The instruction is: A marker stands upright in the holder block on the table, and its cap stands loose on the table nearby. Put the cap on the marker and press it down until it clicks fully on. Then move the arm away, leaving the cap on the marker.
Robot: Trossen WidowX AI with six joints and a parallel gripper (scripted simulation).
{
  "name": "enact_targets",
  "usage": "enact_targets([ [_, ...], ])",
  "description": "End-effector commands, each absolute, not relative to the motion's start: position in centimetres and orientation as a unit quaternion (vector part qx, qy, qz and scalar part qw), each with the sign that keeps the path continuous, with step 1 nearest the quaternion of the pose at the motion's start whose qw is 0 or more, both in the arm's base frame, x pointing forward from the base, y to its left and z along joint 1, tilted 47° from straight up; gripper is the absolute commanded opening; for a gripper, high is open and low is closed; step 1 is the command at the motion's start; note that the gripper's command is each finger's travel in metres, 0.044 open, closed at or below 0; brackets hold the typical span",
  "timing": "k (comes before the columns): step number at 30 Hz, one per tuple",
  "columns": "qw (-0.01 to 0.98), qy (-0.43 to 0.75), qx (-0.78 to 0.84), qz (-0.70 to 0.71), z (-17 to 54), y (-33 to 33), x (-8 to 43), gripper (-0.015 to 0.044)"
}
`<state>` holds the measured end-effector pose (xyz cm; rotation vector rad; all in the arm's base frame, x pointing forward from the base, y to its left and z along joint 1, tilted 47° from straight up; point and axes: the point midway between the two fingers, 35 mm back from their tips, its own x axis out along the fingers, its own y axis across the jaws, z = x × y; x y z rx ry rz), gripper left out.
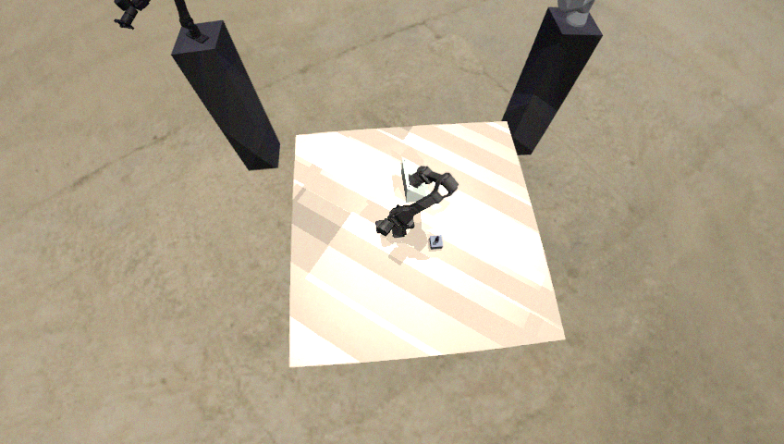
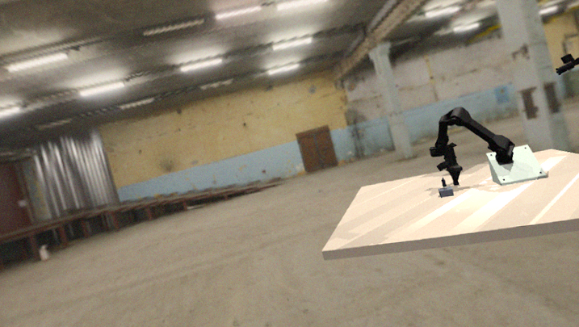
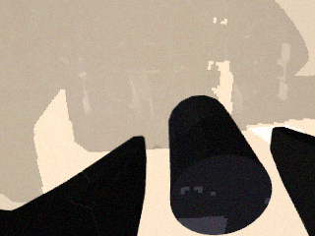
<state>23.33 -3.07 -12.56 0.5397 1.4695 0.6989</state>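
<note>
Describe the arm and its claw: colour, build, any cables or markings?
The arm is matte black throughout, with rounded links, mounted on a pale grey-green wedge base. The claw has two dark, tapering, pointed fingers. No cables or markings show.

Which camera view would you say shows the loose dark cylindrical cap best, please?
The wrist view: the dark cylindrical cap fills the middle of the picture, standing between the open hand's fingers. In the exterior view the lowered hand hides it; in the top view the arm covers it.
</note>
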Motion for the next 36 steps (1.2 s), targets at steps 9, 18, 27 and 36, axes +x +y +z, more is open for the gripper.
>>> enact_targets([
  [9,0.652,0.649,0.241,0.309,-12.8,-2.6,23.2,0.0104],
  [18,0.652,0.649,0.240,0.308,-12.1,-3.5,23.3,0.0000],
  [27,0.653,0.650,0.240,0.307,-10.1,-5.6,23.5,0.0000],
  [36,0.652,0.650,0.240,0.307,-8.5,-7.1,23.4,0.0000],
])
